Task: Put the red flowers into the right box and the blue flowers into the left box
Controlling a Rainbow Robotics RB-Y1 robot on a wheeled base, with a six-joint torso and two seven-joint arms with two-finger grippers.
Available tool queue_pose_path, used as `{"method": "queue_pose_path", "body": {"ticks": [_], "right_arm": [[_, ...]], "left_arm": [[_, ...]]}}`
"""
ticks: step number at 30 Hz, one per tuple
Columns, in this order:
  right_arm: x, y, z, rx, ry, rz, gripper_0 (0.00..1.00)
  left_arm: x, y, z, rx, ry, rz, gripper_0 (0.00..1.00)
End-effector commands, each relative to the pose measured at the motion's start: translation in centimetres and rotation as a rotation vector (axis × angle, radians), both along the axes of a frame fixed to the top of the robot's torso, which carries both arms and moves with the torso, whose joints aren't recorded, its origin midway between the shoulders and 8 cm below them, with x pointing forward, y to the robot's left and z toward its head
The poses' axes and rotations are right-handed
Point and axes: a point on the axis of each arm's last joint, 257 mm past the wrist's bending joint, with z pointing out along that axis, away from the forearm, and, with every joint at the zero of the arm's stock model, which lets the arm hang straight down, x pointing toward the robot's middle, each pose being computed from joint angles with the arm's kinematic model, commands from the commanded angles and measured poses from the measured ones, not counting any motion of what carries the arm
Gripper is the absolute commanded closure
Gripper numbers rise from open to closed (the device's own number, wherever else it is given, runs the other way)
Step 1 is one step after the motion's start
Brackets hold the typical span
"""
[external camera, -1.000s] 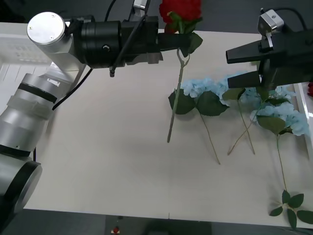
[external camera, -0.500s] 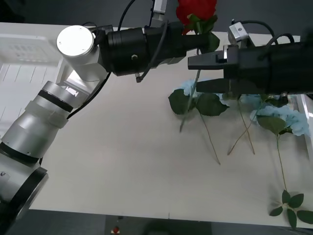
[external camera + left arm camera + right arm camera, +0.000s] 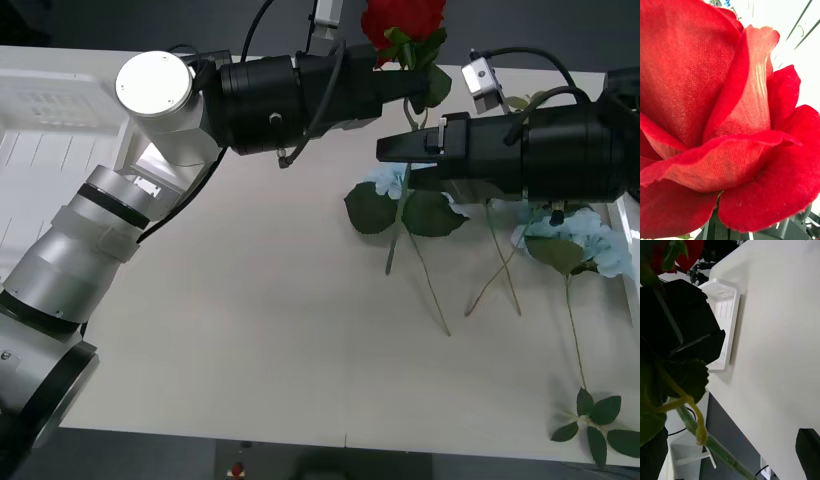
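- The left tool [image 3: 398,88] holds one of the red flowers [image 3: 401,22] up in the air, above the far side of the desk [image 3: 250,330]. It pinches the stem just under the bloom, and the long stem hangs down.
- The right tool [image 3: 395,165] is right beside that hanging stem, with its two black fingers spread apart, one above the other. The stem looks to run between them.
- This looks like a hand-over: the rose goes from the left tool to the right one, so it can reach the right box [image 3: 628,215].
- Next, the right tool needs to close on the stem first. Only then should the left tool let go, or the rose may fall.
- The blue flowers [image 3: 575,235] lie on the desk near the right box.
- The left box [image 3: 50,110] sits at the far left of the desk.
- The right arm hides some blue flowers.
- The right box is cut off; just a bit of rim shows.
- It is hard to tell if the right fingers touch the stem.
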Motion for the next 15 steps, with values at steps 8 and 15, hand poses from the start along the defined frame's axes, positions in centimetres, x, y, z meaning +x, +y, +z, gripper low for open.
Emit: {"method": "queue_pose_path", "body": {"ticks": [8,15], "right_arm": [[-0.02,0.14,1.47,-0.009,-0.092,0.023,1.00],[0.04,-0.07,1.34,-0.018,-0.095,0.021,1.00]], "left_arm": [[-1.16,-0.37,2.12,-0.033,-0.085,-0.017,1.00],[-1.14,-0.31,2.12,-0.032,-0.087,-0.017,1.00]]}}
